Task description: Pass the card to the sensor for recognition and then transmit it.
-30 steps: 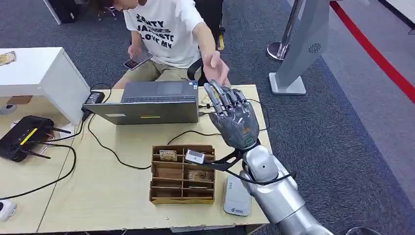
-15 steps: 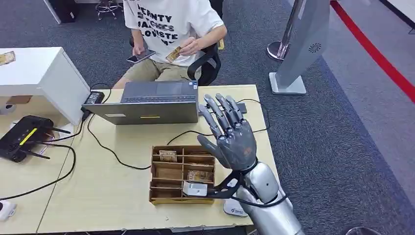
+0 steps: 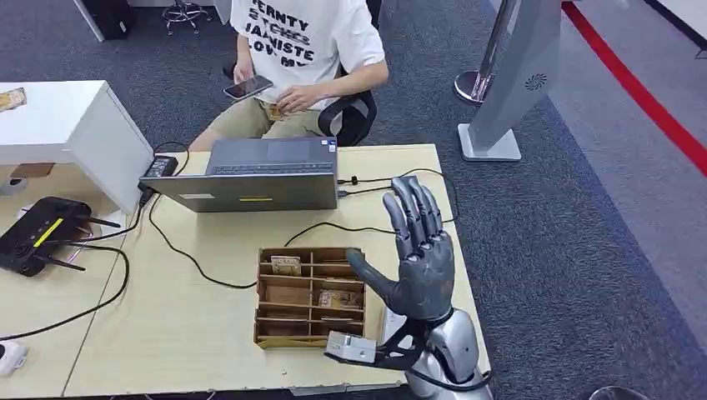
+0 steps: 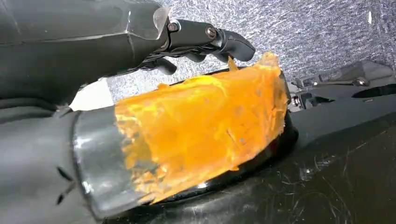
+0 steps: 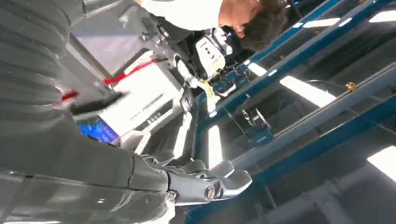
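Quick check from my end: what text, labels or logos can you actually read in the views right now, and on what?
"...ERNTY", "JANISTE", "LOV MY", partly cut off and unsure: person's white T-shirt.
Round swirl logo, no words: grey kiosk stand.
Dark print, too blurred to read: white box in the right wrist view.
Small blue mark, too small to read: white card reader on the table, beside the wooden organizer.
Yellow sticker, no legible text: laptop.

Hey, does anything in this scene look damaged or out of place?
Yes. In the left wrist view, the left hand's thumb carries a ragged orange covering, torn at its edges and patchy, so it looks worn. On the table, the wooden card organizer sits square with cards in its compartments; nothing looks spilled.
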Robot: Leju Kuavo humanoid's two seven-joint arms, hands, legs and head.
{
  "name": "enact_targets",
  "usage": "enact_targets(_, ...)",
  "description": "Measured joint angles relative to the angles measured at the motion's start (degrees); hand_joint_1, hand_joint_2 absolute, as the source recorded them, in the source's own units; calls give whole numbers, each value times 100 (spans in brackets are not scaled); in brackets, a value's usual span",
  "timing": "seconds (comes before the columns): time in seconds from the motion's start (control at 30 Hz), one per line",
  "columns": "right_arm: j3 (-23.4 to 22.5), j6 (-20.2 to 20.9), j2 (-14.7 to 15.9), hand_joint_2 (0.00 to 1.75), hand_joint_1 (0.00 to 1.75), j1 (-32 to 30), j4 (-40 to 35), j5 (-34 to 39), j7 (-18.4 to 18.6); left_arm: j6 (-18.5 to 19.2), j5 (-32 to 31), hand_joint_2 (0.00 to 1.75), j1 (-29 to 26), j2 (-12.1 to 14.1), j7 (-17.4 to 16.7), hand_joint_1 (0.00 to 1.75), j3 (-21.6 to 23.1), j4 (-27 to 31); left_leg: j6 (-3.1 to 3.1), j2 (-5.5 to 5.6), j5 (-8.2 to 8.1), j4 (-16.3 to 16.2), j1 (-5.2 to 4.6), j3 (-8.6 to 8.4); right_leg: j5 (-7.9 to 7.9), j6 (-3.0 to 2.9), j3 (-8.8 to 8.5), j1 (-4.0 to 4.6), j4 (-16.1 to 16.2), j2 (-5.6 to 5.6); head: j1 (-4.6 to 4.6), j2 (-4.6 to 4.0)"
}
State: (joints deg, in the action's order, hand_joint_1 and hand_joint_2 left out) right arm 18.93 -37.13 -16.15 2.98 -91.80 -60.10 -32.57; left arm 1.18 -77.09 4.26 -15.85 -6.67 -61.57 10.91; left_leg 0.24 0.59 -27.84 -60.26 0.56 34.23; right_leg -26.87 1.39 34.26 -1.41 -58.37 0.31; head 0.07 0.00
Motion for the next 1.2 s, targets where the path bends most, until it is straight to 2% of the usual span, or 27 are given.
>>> enact_targets(0.03,17,0,0,175,0,-67,-39,240,53,-7,50,0,-2,-2,0,0,-15,0,0,1,0,0,0,1,0,0,0,0,0,-1,0,0)
enact_targets(0.1,147,0,24,175,0,-191,-151,660,443,-24,151,0,-3,-13,11,0,-74,0,0,0,-1,0,0,1,0,0,2,0,0,3,-2,0)
enact_targets(0.13,236,0,70,175,28,-234,-230,821,707,-39,195,0,-3,-22,15,0,-107,0,0,-1,-1,0,0,1,-1,0,2,0,0,4,-2,0)
enact_targets(0.17,348,0,164,175,136,-281,-319,944,906,-68,232,0,-4,-31,20,0,-142,0,0,-1,-1,0,0,2,-2,0,3,0,1,3,0,0)
enact_targets(0.2,473,0,271,175,166,-330,-398,1068,968,-76,262,0,-5,-39,22,0,-171,0,0,-1,-1,0,0,3,-2,0,3,0,2,3,0,0)
enact_targets(0.23,576,0,351,175,175,-389,-454,1177,970,-87,297,0,-6,-42,22,0,-199,0,0,-1,-2,0,0,3,-3,0,2,0,2,2,2,0)
enact_targets(0.4,920,2,623,175,175,-620,-522,1441,876,-109,354,0,-6,-48,7,0,-304,0,-3,-1,-7,0,1,3,-3,-1,3,1,2,3,0,0)
enact_targets(0.77,1812,15,1141,175,175,-402,-374,1485,1370,-24,411,0,-4,-37,61,0,-424,0,-5,-1,-6,0,3,1,-2,-2,0,3,1,2,0,0)
enact_targets(0.8,1862,17,1169,175,161,-382,-360,1479,1392,-17,415,0,-4,-35,63,0,-424,0,-5,-1,-6,0,3,1,-2,-2,0,3,1,2,0,0)
enact_targets(0.87,1961,22,1231,175,147,-333,-328,1453,1438,-13,419,0,-3,-33,68,0,-426,0,-5,-1,-6,0,3,1,-2,-2,1,3,1,3,-2,0)
enact_targets(1.0,2138,50,1340,175,134,-224,-240,1415,1532,-9,424,0,-4,-31,74,0,-431,0,-4,-1,-6,0,3,1,-3,-2,1,3,1,3,-2,0)
enact_targets(1.03,2203,68,1377,175,124,-183,-197,1372,1567,-4,424,0,-3,-26,74,0,-433,0,-4,-1,-6,0,3,1,-3,-2,1,3,1,3,0,0)
enact_targets(1.07,2233,81,1392,175,101,-164,-173,1346,1585,-2,424,0,-3,-26,74,0,-433,0,-4,-1,-6,0,3,1,-3,-2,1,3,1,2,0,0)
enact_targets(1.1,2267,103,1401,175,94,-141,-148,1319,1604,2,424,0,-4,-24,74,0,-433,0,-4,-1,-6,0,3,2,-3,-2,1,3,1,2,0,0)
enact_targets(1.2,2380,136,1434,175,86,-59,-57,1234,1641,11,424,0,-3,-15,74,0,-433,0,-5,-1,-6,0,3,1,-2,-2,1,3,1,3,-2,0)
